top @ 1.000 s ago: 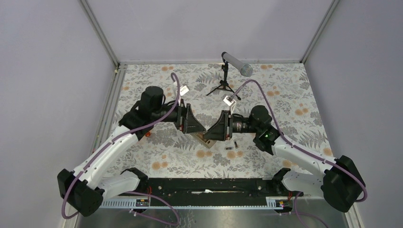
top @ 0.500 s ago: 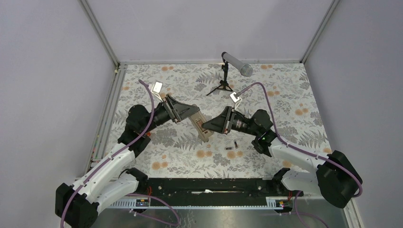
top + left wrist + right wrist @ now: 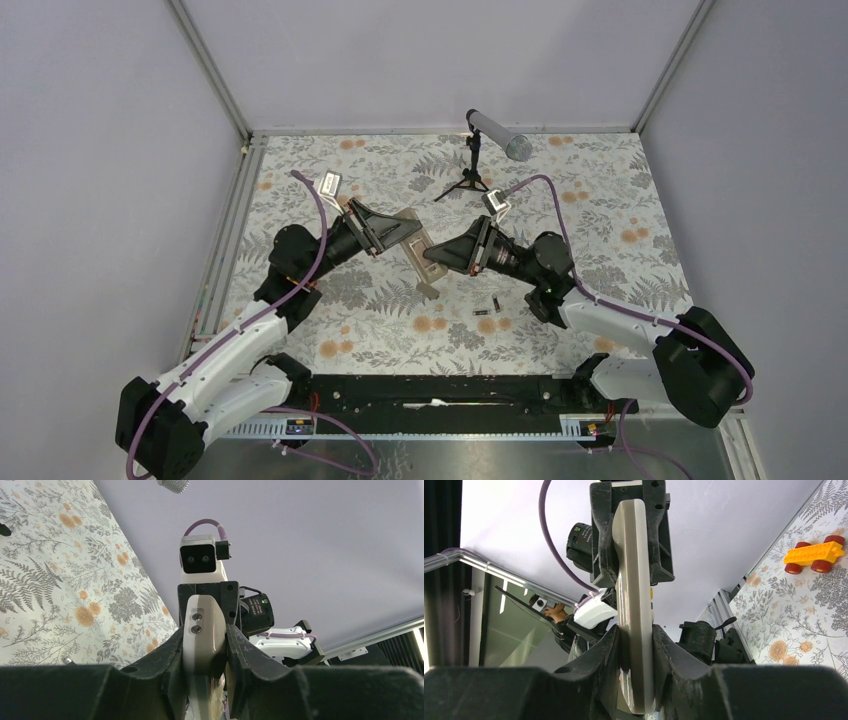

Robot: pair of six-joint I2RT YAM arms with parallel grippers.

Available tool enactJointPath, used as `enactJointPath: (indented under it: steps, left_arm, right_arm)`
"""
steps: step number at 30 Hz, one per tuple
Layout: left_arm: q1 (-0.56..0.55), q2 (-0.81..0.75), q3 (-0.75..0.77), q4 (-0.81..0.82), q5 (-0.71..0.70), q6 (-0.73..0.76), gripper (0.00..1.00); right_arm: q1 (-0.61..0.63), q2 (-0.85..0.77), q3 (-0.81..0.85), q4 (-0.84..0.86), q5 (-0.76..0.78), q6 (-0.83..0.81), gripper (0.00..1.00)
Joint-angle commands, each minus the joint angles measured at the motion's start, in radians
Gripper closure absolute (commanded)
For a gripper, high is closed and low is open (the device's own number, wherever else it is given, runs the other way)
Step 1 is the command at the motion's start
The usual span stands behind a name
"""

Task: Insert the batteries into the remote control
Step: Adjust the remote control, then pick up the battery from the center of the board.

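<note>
the remote (image 3: 423,272) sits at mid-frame in the top view, lying on a slant between the two arms. the left gripper (image 3: 407,231) is clenched on its upper end and the right gripper (image 3: 433,258) is clamped on it from the right side. in the left wrist view the remote (image 3: 202,639) stands pinched between that gripper's fingers (image 3: 171,665), with the right gripper (image 3: 206,599) closed on its far end. the right wrist view shows the remote (image 3: 633,605) edge-on, squeezed between the near fingers (image 3: 667,660), with the left gripper (image 3: 631,532) around its top end. the two batteries (image 3: 489,307) lie on the table (image 3: 600,210) just right of and below the remote, close together, touched by neither gripper. a car (image 3: 814,554) sits at upper right in the right wrist view.
</note>
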Motion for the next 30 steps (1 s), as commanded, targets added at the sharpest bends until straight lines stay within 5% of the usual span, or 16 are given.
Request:
enactJointPath:
  steps: [1, 2, 3, 6, 8, 12, 17, 23, 30]
  left_arm:
    - [-0.012, -0.018, 0.029, 0.054, -0.008, 0.032, 0.82]
    - [-0.012, -0.016, 0.031, 0.055, -0.007, 0.035, 0.9]
    - [-0.012, -0.013, 0.035, 0.053, -0.005, 0.038, 0.99]
    - [-0.01, -0.014, 0.078, -0.09, -0.017, 0.137, 1.0]
    - [-0.009, -0.024, 0.137, -0.288, -0.064, 0.266, 1.0]
    - [0.022, -0.033, 0.231, -0.634, -0.191, 0.465, 1.0]
    - [0.048, -0.05, 0.258, -0.848, -0.316, 0.586, 1.0]
    - [0.054, -0.095, 0.234, -0.844, -0.295, 0.605, 1.0]
    - [0.066, -0.093, 0.233, -0.847, -0.277, 0.581, 1.0]
  right_arm:
    - [0.003, 0.014, 0.001, 0.037, 0.049, 0.026, 1.0]
    - [0.004, 0.016, 0.001, 0.031, 0.043, 0.027, 0.99]
    - [0.002, 0.012, -0.001, 0.017, 0.04, 0.025, 0.81]
    - [-0.002, -0.033, 0.004, -0.133, 0.062, -0.041, 0.15]
    - [-0.009, -0.088, 0.034, -0.353, 0.091, -0.164, 0.03]
    - [-0.012, -0.206, 0.1, -0.866, 0.233, -0.428, 0.04]
    - [-0.01, -0.282, 0.108, -1.311, 0.37, -0.736, 0.3]
    - [-0.003, -0.317, 0.071, -1.434, 0.419, -0.974, 0.46]
    - [0.001, -0.167, 0.152, -1.476, 0.631, -0.725, 0.5]
